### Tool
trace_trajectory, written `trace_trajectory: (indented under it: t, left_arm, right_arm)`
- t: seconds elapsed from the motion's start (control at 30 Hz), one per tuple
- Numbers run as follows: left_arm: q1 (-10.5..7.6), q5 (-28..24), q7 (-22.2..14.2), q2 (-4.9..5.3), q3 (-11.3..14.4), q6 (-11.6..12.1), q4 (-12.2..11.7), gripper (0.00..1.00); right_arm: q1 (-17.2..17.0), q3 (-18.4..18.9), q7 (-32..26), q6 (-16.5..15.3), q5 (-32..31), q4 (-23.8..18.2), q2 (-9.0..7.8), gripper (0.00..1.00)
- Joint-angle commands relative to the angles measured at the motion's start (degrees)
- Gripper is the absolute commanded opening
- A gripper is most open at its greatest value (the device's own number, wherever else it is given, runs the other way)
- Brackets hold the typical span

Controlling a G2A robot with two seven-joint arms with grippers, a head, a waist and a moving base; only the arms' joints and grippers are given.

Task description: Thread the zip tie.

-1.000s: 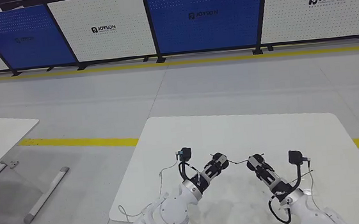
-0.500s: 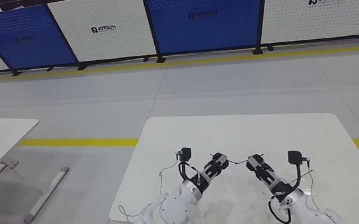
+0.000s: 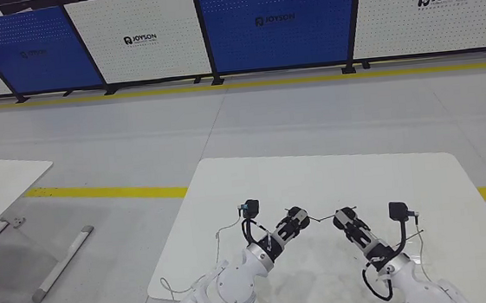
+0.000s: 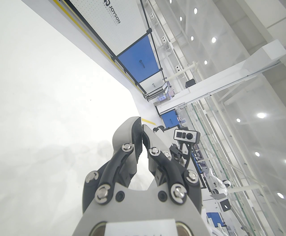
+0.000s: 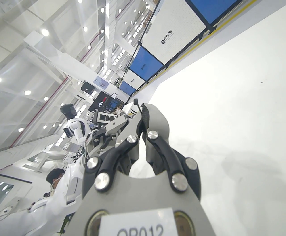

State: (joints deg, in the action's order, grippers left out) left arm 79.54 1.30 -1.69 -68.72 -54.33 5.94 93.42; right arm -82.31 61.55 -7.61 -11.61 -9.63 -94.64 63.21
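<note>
My left end effector (image 3: 297, 215) and right end effector (image 3: 344, 218) hang tip to tip over the white counter (image 3: 246, 186). Each is clenched on its own zip tie (image 3: 320, 220), a thin dark strip, and the two strips' ends meet in the gap between them. One black end pokes out past my right fingertips (image 5: 154, 116). A white label (image 5: 136, 223) with dark print sits on my right wrist, and the blue and white panels (image 3: 277, 18) behind carry logos.
</note>
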Motion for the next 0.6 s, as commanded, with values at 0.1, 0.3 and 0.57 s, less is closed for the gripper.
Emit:
trace_trajectory:
  t: [0.1, 0.3, 0.57]
  left_arm:
    - [-0.21, -1.8, 0.1, -0.29, -0.2, -2.9, 0.2, 0.00]
    - [-0.52, -4.9, -0.1, -0.59, -0.7, -6.1, 0.9, 0.00]
    - [-0.52, -4.9, -0.1, -0.59, -0.7, -6.1, 0.9, 0.00]
  right_arm:
    - [-0.5, 1.0, 1.6, -1.5, -2.4, -0.4, 0.09, 0.00]
    - [-1.8, 1.8, 3.0, -2.7, -5.1, -1.3, 0.09, 0.00]
    - [-1.9, 1.8, 3.0, -2.3, -5.0, -1.3, 0.14, 0.00]
